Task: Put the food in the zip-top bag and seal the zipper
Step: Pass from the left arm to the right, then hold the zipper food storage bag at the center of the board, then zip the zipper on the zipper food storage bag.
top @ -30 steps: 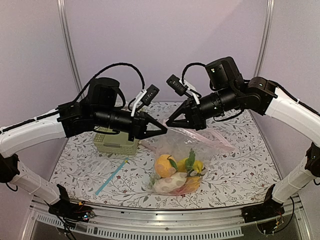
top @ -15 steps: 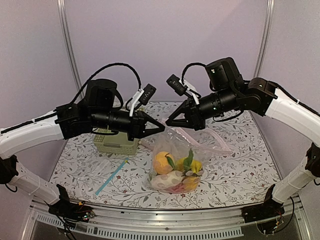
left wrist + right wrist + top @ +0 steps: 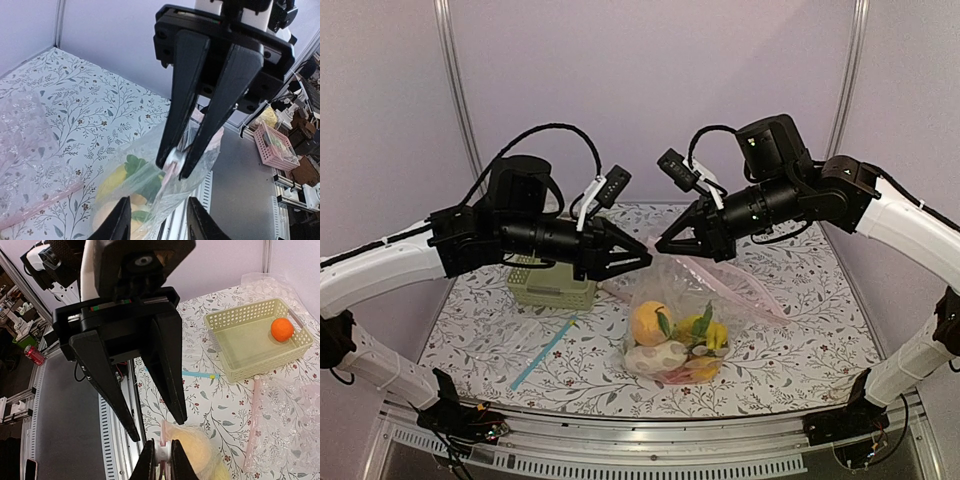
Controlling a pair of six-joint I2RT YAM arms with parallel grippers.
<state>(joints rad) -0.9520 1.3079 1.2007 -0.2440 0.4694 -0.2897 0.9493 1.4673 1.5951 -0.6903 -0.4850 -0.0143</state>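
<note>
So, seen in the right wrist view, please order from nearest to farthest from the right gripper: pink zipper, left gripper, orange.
1. Pink zipper, clamped in the right gripper.
2. Left gripper, just opposite, above the zipper.
3. Orange, far right, in the basket.

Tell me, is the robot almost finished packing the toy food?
Done: several plastic toy fruits sit inside the crinkly clear zip-top bag. In hand: the right arm's jaws pinch the bag's mouth; the left arm's jaws stand open nearby. Left: one small orange toy fruit lies in the pale green lattice basket, and the pale pink zipper strip doesn't look sealed.
</note>
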